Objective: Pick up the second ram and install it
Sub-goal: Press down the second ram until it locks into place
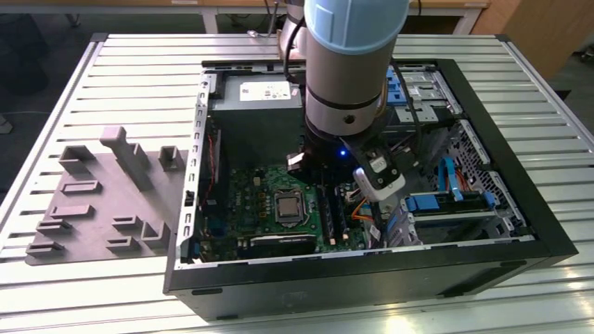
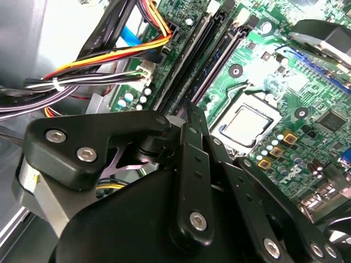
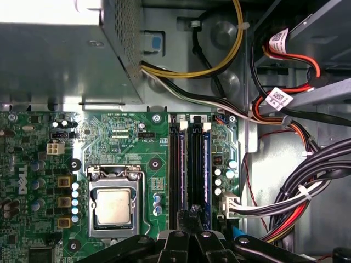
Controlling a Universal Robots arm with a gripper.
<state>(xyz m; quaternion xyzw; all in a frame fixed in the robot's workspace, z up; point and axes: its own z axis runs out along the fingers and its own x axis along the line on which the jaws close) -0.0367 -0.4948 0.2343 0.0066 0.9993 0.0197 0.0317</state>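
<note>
The second ram is a thin blue stick standing in one of the long black slots on the green motherboard, beside the CPU socket. In both wrist views my gripper has its fingers closed together, tips right over the near end of the slots. I cannot tell whether the tips touch the stick. In the exterior view the arm reaches down into the open computer case, with the gripper low over the motherboard.
A grey power-supply box sits at the far end of the case. Bundles of cables and blue drive bays crowd the side by the slots. A grey parts holder lies on the slatted table at the exterior view's left.
</note>
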